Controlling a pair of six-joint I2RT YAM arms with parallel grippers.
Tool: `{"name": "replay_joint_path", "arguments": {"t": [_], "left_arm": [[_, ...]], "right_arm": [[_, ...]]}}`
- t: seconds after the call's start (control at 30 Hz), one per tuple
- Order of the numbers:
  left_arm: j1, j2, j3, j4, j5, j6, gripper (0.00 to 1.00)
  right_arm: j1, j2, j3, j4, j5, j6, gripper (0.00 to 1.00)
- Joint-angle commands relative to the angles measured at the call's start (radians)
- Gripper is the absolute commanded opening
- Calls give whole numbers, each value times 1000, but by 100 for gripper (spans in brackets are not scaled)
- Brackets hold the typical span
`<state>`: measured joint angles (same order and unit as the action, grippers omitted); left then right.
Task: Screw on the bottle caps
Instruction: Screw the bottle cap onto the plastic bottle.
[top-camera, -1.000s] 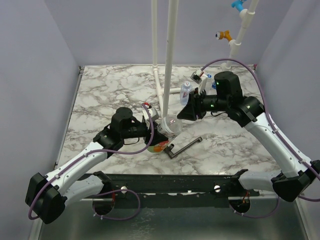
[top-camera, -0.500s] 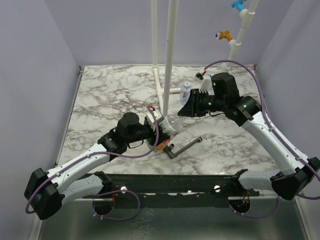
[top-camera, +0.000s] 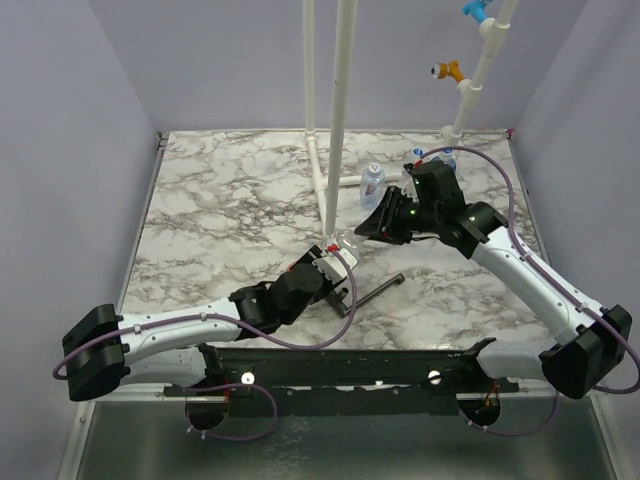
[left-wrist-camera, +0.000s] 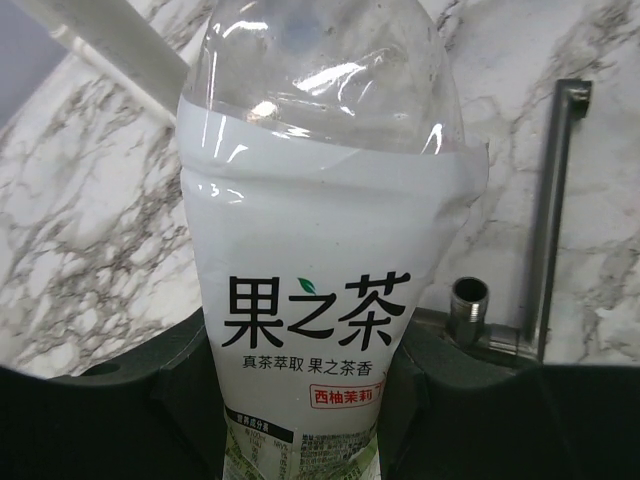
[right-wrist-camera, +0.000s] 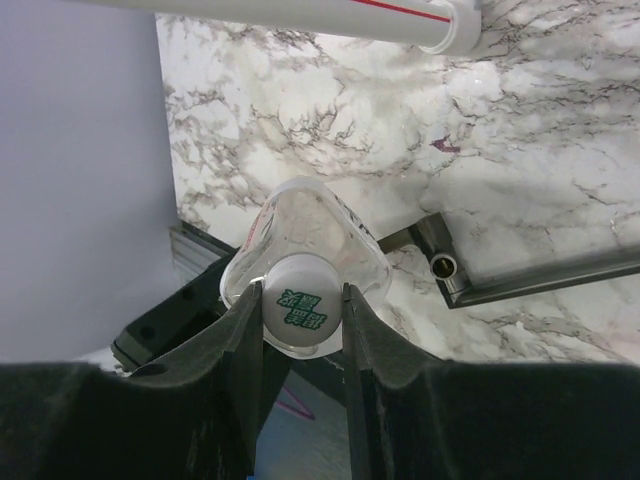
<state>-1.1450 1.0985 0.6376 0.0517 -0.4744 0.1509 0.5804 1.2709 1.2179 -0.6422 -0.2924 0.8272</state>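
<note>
My left gripper (top-camera: 322, 268) (left-wrist-camera: 300, 400) is shut on a clear bottle (top-camera: 340, 244) (left-wrist-camera: 320, 180) with a white label printed with black characters, holding it by the lower body. The bottle leans toward the right arm. My right gripper (top-camera: 363, 230) (right-wrist-camera: 300, 305) is shut on the bottle's white cap (right-wrist-camera: 298, 308), which has green print, one finger on each side. The cap sits on the bottle's neck, above its clear shoulder (right-wrist-camera: 335, 230). In the top view the cap is hidden behind the right fingers.
A black T-shaped metal tool (top-camera: 370, 293) (left-wrist-camera: 545, 220) (right-wrist-camera: 530, 275) lies on the marble table just right of the bottle. Tall white pipes (top-camera: 338, 110) stand behind it. A small blue-labelled bottle (top-camera: 372, 180) stands near the pipes, close to the right arm.
The left arm has come down slightly, still holding the bottle in about the same place. The right gripper has come down and left onto the cap.
</note>
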Motion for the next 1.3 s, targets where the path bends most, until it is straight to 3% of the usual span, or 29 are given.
{"name": "replay_joint_path", "arguments": {"t": [0.0,0.13,0.17,0.23,0.33,0.37,0.53,0.67,0.93,1.03,1.2,1.27], "left_arm": [[-55,18,27,316,-194,118,0],[-58,13,1,325,-189,156,0],[-55,9,-8,326,-180,165,0],[-48,-7,-23,307,-141,160,0],[7,-50,-15,195,-19,87,0],[20,-59,-15,165,11,78,0],[103,-82,18,22,237,30,0],[218,-134,23,-47,606,-35,0],[435,-192,21,-107,1164,-116,0],[456,-188,6,-95,1277,-144,0],[475,-195,-22,-56,1338,-203,0],[481,-205,-30,-24,1340,-211,0]], "right_arm": [[38,40,-50,27,-30,122,14],[39,44,-32,63,-8,148,25],[39,44,-15,63,5,149,32],[39,34,19,56,44,138,52],[39,-2,78,27,130,94,97],[39,-17,89,25,153,73,100],[39,-94,123,47,208,-99,100],[39,-130,105,87,95,-287,100],[39,-153,65,67,-172,-509,95],[39,-134,69,40,-234,-558,89],[39,-128,58,54,-338,-568,73],[39,-117,64,33,-363,-579,71]]}}
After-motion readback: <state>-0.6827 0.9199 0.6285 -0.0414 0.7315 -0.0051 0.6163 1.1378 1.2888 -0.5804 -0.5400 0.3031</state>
